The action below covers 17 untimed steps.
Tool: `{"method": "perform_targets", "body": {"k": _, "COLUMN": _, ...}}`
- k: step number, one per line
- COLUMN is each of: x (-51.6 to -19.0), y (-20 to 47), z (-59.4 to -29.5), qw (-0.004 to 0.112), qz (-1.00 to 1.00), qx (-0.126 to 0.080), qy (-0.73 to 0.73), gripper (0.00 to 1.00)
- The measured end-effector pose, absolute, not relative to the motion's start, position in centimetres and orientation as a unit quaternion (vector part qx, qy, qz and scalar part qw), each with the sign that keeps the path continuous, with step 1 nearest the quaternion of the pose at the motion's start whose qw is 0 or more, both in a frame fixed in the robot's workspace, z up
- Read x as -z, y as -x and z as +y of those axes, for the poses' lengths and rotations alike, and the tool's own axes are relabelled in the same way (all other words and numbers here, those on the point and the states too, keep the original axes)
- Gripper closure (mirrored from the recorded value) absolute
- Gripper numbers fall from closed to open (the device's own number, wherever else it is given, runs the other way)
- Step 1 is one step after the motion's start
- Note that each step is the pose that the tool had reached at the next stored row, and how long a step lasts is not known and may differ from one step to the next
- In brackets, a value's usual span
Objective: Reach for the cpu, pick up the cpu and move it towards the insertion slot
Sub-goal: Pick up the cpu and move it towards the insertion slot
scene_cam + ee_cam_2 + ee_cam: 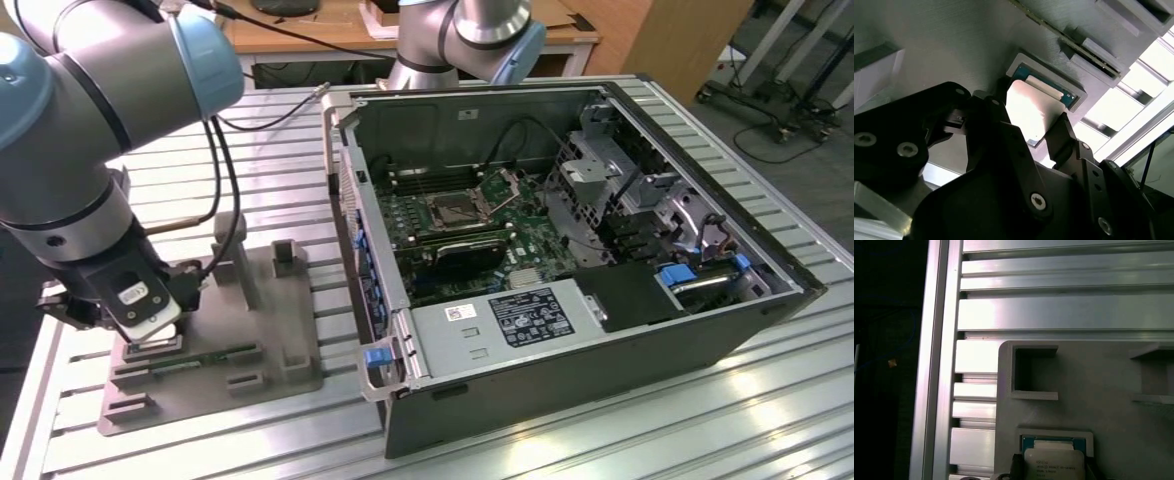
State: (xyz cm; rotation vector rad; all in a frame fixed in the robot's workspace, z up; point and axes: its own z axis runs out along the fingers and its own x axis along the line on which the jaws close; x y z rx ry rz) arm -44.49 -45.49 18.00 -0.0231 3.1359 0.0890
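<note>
- Reaching-and-grasping step in hand, by my reading: pincer (150, 338) low on the grey holder (254, 340), at 8 o'clock in the exterior view.
- Item, cpu (1029, 107): seated in the holder's nest, under the pincer; clamped or not, I cannot tell.
- Item, insertion slot (454, 208): 2 o'clock from the pincer, inside the case (350, 230).
- Next move likely calls for a straight rise; the nest rim hugs the cpu, and the case wall stands between.
</note>
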Motion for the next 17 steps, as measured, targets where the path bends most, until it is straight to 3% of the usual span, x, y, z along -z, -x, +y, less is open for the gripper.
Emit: {"method": "perform_targets", "body": {"k": 17, "x": -18.57, "y": 44.49, "z": -45.49, "qw": 0.002, "qz": 1.000, "qx": -0.028, "qy": 0.007, "gripper": 0.45}}
